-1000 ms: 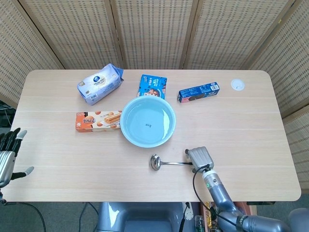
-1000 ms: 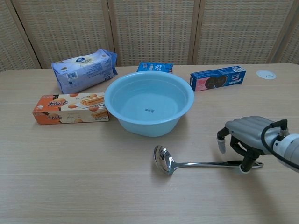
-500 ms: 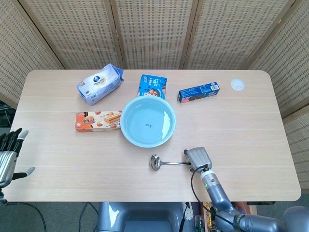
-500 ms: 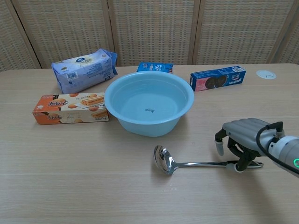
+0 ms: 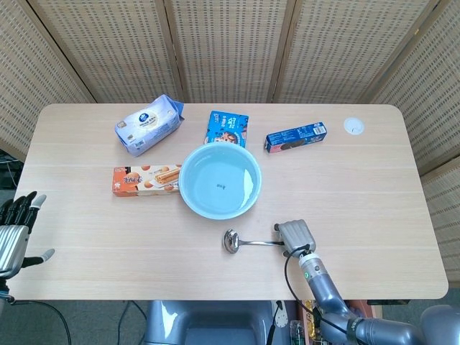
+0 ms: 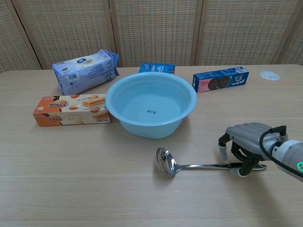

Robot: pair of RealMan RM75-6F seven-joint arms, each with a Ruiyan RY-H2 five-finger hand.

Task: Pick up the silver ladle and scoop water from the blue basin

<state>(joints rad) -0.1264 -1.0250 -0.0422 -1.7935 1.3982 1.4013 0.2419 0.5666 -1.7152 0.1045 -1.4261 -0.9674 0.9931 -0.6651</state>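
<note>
Silver ladle [image 6: 189,165] flat on the tabletop [image 6: 85,179], bowl just in front of the blue basin [image 6: 150,105]. Right hand [image 6: 248,142] crouched over the handle end, fingers [image 6: 222,150] curled down around it; grip unclear. Left hand [image 5: 14,226] off the table's left edge, fingers spread wide.

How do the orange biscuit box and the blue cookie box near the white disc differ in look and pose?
The orange biscuit box lies left of the blue basin, almost touching its rim; the blue cookie box lies apart from the basin, behind it to the right. The orange box lies square to the table edge; the blue one is turned at a slant. The orange box looks larger. Both are long cartons lying flat on the table.
</note>
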